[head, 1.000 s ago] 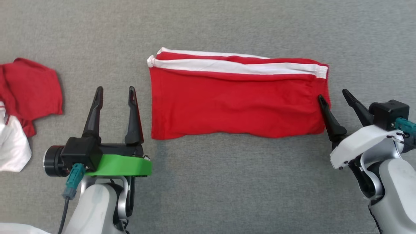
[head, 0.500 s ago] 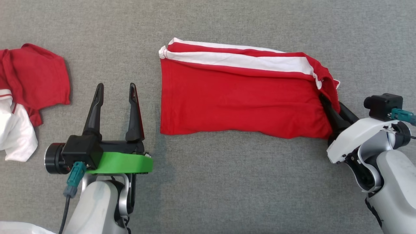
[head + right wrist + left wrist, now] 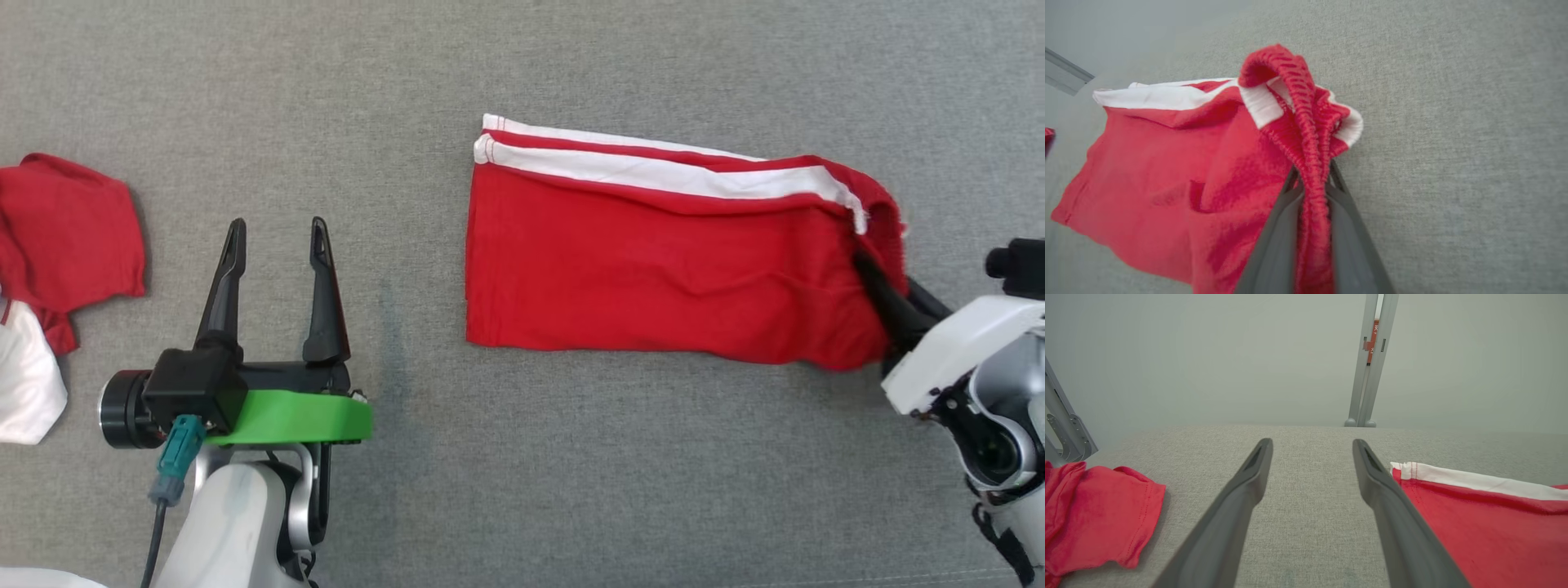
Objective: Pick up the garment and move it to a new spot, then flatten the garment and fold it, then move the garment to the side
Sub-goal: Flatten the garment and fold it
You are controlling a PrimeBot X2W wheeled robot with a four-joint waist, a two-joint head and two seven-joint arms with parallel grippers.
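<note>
The garment [image 3: 653,261] is a folded red pair of shorts with a white side stripe, lying on the grey cloth surface [image 3: 571,457] right of centre. My right gripper [image 3: 886,286] is shut on its elastic waistband at the right end, which bunches up between the fingers [image 3: 1347,228] in the right wrist view, where the garment [image 3: 1167,171] trails away to the left. My left gripper [image 3: 273,233] stands open at the lower left with nothing between its fingers; in the left wrist view the garment's striped left end [image 3: 1474,522] lies just right of that gripper [image 3: 1310,445].
A crumpled red and white piece of clothing [image 3: 57,245] lies at the left edge, also seen as red cloth [image 3: 1098,514] in the left wrist view. A grey metal post [image 3: 1372,359] stands behind the surface's far edge.
My right gripper shut on the garment's waistband and has dragged the garment to the right, bunching its right end. The left gripper stayed open; the camera shifted slightly.
</note>
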